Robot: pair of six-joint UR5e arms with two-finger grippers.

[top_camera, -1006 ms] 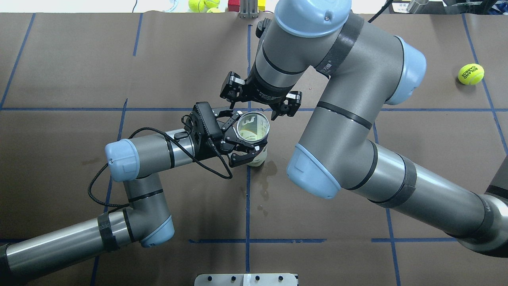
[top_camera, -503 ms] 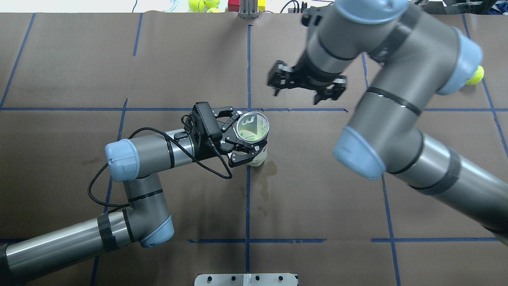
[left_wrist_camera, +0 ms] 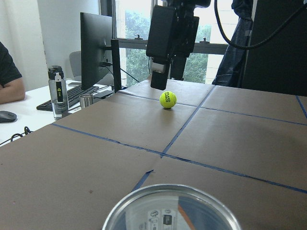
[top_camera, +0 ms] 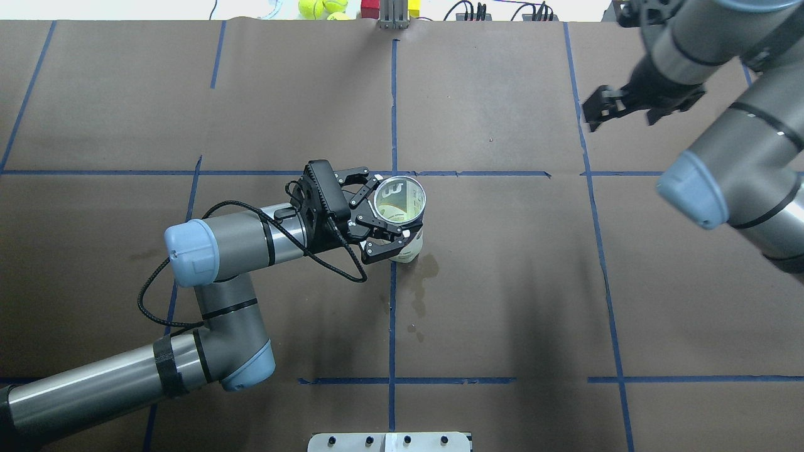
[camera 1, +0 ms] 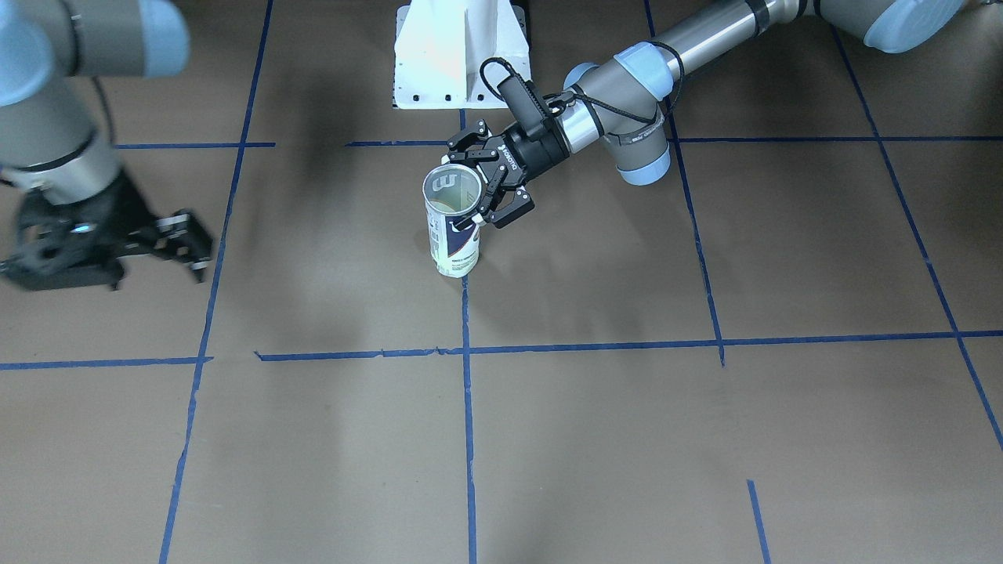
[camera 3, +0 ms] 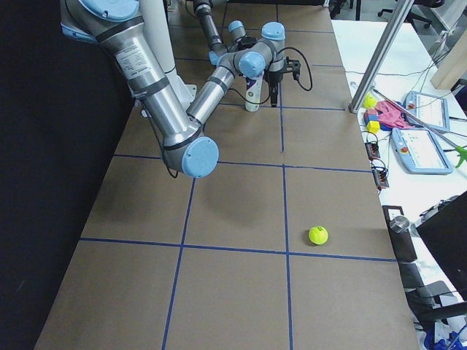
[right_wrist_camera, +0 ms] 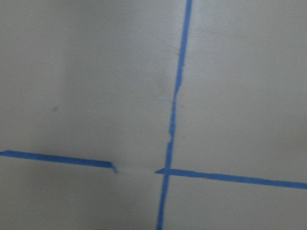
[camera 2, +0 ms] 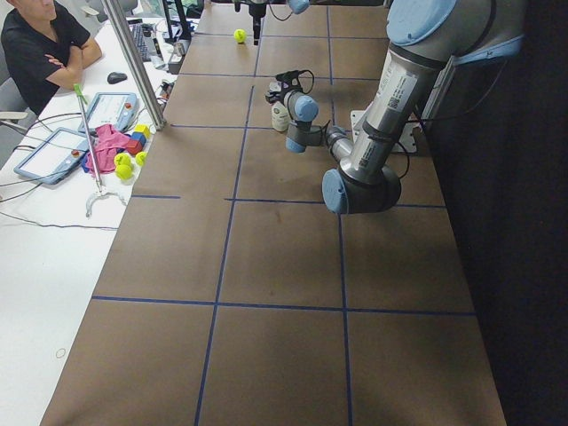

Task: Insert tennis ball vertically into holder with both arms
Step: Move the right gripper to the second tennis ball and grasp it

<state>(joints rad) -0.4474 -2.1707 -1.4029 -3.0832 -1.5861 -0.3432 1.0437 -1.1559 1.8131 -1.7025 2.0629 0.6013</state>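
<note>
The holder (top_camera: pixel 409 246), a clear can with a navy and white label, stands upright with its mouth open near the table's middle. It also shows in the front view as holder (camera 1: pixel 453 235). Its bottom looks yellow-green through the plastic. My left gripper (top_camera: pixel 383 216) is shut on its upper part from the side, left gripper (camera 1: pixel 486 184). The tennis ball (camera 3: pixel 318 235) lies on the table far to the right, ball (left_wrist_camera: pixel 168 99), hidden by my right arm in the overhead view. My right gripper (top_camera: pixel 634 113) hangs open and empty in the air near that ball, right gripper (camera 1: pixel 110 258).
A white pedestal base (camera 1: pixel 458 55) sits at the robot's edge. More tennis balls (top_camera: pixel 320 7) and coloured blocks lie beyond the far edge. A person (camera 2: pixel 40 44) sits at a side desk with tablets, a bottle (left_wrist_camera: pixel 57 91) and a monitor.
My right arm has swung away from above the holder, far to the right, its gripper staying open; it now covers the ball in the overhead view. The left arm and the holder have not moved.
</note>
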